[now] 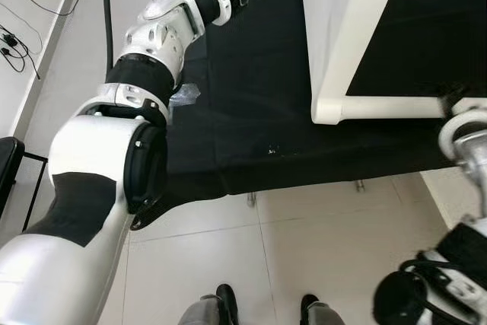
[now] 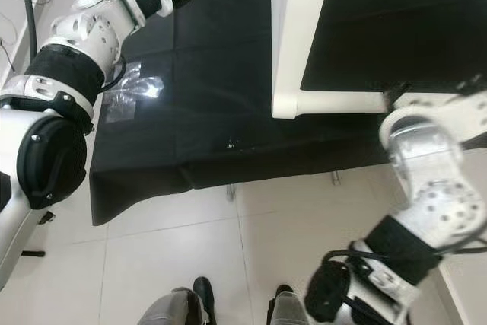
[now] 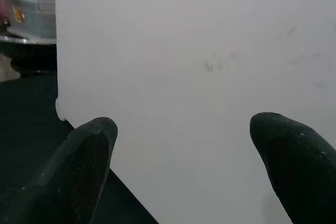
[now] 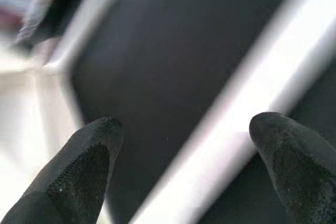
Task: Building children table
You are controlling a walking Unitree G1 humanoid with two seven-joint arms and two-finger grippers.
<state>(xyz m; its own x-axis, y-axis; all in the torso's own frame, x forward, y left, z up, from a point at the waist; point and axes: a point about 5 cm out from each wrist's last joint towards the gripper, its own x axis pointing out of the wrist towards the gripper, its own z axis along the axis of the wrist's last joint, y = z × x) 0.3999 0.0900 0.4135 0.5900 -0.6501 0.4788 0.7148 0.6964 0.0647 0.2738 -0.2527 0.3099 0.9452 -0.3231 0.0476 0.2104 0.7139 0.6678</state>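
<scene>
The white children's table frame lies on its side on a work table under a black cloth. My left arm reaches far across the cloth to the frame's far end. In the left wrist view my left gripper is open, its fingertips close in front of a flat white panel. My right arm comes in from the right at the frame's near rail. My right gripper is open, with a blurred white rail running behind its fingers.
A crumpled clear plastic bag lies on the cloth's left part. The cloth's front edge hangs over pale floor tiles, where a person's two feet stand. A black stand is at the far left by the wall.
</scene>
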